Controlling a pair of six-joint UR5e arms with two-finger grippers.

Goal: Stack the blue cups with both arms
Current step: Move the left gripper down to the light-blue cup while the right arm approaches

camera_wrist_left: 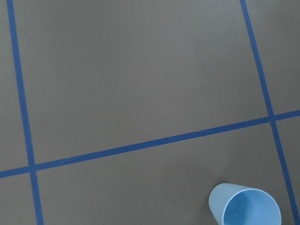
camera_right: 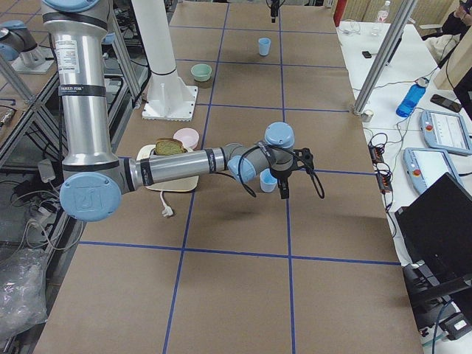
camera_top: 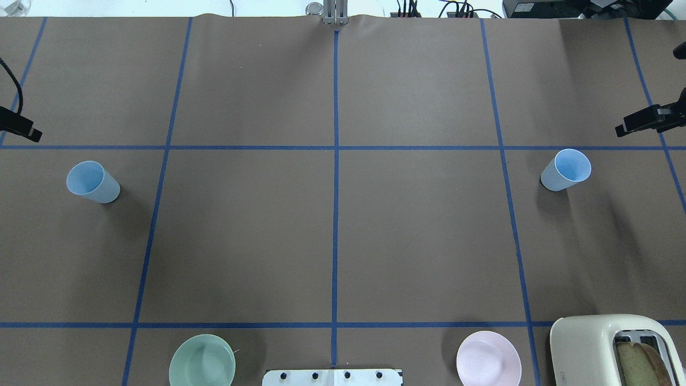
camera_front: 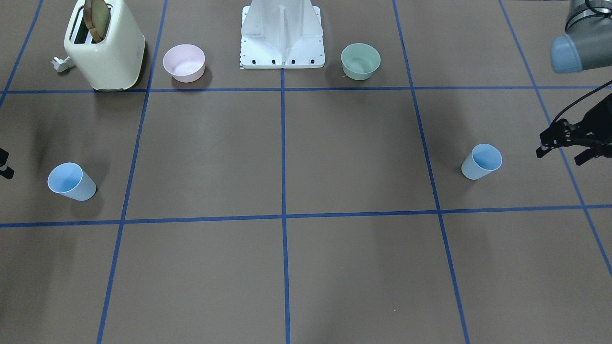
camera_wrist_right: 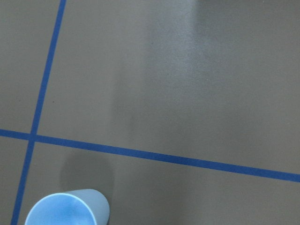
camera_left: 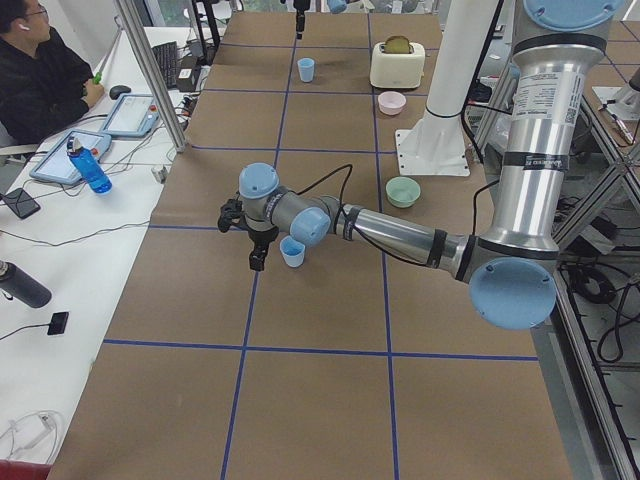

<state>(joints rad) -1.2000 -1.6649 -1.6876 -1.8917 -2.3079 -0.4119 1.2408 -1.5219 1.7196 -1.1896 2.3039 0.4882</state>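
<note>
**Two blue cups, upright and apart, each beside an arm's claw**

- Left gripper [camera_front: 559, 155]: fingers spread, nothing between them. It hangs above the table [camera_top: 418, 230] near its left end.
- Left blue cup [camera_top: 92, 182]: stands upright on its base, rim up. It is inboard of the left gripper, on the robot's side of it and lower, not touching. It sits in the lower right corner of the left wrist view.
- Right gripper [camera_top: 629, 126]: fingers spread. Nothing is seen in them.
- Right blue cup [camera_top: 566, 170]: upright, rim up. It is inboard of the right gripper, on the robot's side and lower, not touching.
- Room: brown surface crossed by blue tape lines [camera_top: 336, 214] spans between the two cups, which are well apart from each other.
- Robot-side edge, well apart from both grippers: green bowl [camera_top: 202, 367], white base [camera_top: 332, 377], pink bowl [camera_top: 487, 364], and cream toaster [camera_top: 616, 348] holding bread. The toaster stands in the corner on the right gripper's side.
</note>
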